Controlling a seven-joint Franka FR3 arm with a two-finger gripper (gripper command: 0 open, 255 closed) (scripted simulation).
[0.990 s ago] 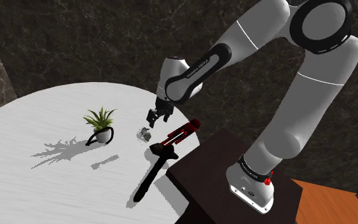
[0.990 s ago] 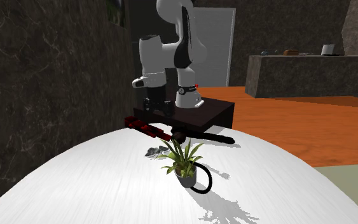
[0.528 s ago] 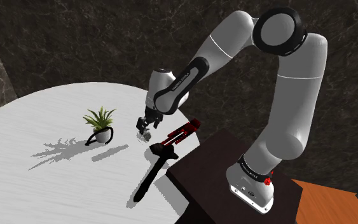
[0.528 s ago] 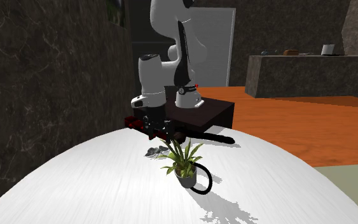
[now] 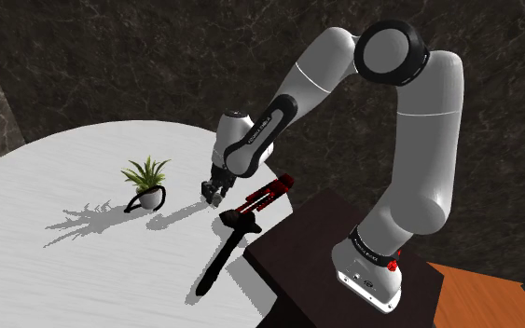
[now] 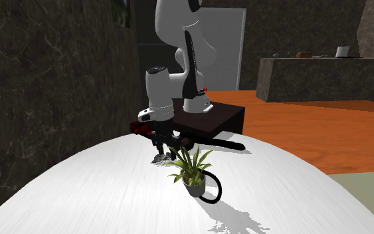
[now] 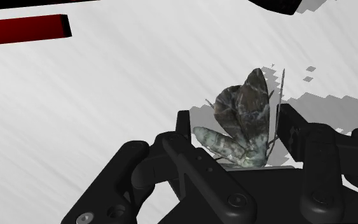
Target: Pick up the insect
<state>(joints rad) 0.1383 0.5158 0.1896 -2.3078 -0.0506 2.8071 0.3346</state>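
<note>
Currently the gripper [image 5: 213, 193] is lowered to the white round table [image 5: 55, 270], with the arm arched over from the stand [image 5: 318, 244]. In the shoulder view the hand is placed at about 3 o'clock from the small potted plant [image 5: 145, 177] and at about 10 o'clock from the red-and-black tool [image 5: 262, 197], close to both but touching neither.

In the wrist view the insect [image 7: 242, 114], a mottled grey-brown moth with raised wings, is seen on the table between the two black fingers [image 7: 185, 127]. The fingers are spread apart, one on each side of it. A sliver of table is visible between one finger and the wings, so the moth is judged to be bracketed but not yet clasped.

The step in hand is taken to be the closing. It would be done well if the hand were kept level and the fingers were brought in slowly and evenly, so that the body is met rather than the thin wings alone. The moth looks light and could be nudged aside or tipped if one finger arrived first. The fingertips should be held just at the tabletop, not pressed into it. A straight upward lift would be safest afterwards, since the plant leaves at 9 o'clock and the tool at 4 o'clock could be brushed by any sideways drift
</note>
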